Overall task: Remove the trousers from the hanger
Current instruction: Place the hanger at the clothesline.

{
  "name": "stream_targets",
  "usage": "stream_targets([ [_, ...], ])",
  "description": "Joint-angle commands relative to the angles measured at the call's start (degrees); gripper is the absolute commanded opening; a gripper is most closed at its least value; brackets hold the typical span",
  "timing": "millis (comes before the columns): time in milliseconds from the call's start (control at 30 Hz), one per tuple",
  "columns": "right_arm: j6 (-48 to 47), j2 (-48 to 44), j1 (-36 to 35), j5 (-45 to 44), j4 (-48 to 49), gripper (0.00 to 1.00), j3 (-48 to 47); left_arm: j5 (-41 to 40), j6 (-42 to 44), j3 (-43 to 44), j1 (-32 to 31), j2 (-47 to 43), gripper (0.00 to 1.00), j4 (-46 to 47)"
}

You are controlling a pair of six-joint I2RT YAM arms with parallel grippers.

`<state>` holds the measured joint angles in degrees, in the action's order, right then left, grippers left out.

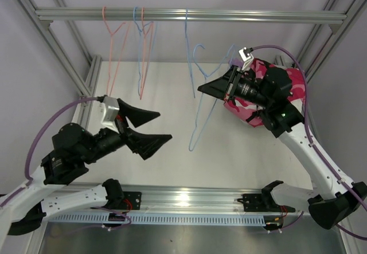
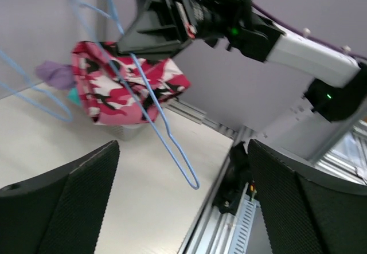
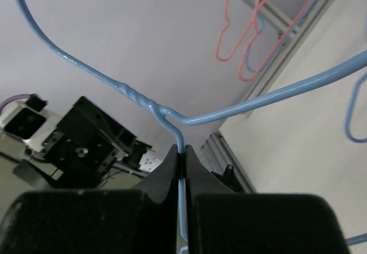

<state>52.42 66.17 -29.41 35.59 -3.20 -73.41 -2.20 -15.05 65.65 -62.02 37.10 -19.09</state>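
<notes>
Right gripper: jaws are clamped on the blue wire hanger, held over the table. Left gripper: jaws are spread wide, nothing is held, near left. Pink camouflage trousers: heaped far right behind the right gripper. Lilac trousers: glimpsed beside them.

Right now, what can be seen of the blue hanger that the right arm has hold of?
The blue hanger is thin coated wire, wound into a tight twist at the neck. A hook curves up from the twist and a shoulder runs off to the side. It is bare, with nothing hung on it. The right end effector is shut on the wire just below the twist and holds it in the air, its long lower loop slanting downward. Nothing else is seen touching it.
</notes>
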Motion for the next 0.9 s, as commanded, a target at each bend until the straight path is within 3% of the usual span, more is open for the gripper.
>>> stream_targets([
  [0,5.75,-2.27,-0.12,8.79,7.06,0.00,-2.09,14.04,-3.67,-4.02,1.72,0.95,1.00,7.21],
  [167,8.92,-2.98,-1.26,12.48,11.88,0.00,-1.04,27.13,-11.48,-5.62,5.94,5.60,0.99,14.34],
  [367,10.94,-3.94,-2.14,14.33,14.89,0.00,0.72,36.11,-21.50,-8.87,10.77,10.61,0.99,29.88],
  [467,10.51,-4.82,-2.85,13.54,14.63,0.00,1.60,39.55,-25.29,-8.09,12.10,14.48,0.90,34.82],
  [633,9.19,-6.67,-3.99,12.75,13.40,0.00,2.83,40.16,-28.53,-7.90,13.06,17.73,0.85,40.44],
  [833,9.45,-7.81,-4.25,12.66,15.24,0.00,5.73,41.40,-33.63,-7.55,13.33,21.52,0.67,47.47],
  [867,9.54,-7.90,-4.17,12.66,15.68,0.00,6.08,41.57,-34.43,-7.29,13.33,22.22,0.60,48.61],
])
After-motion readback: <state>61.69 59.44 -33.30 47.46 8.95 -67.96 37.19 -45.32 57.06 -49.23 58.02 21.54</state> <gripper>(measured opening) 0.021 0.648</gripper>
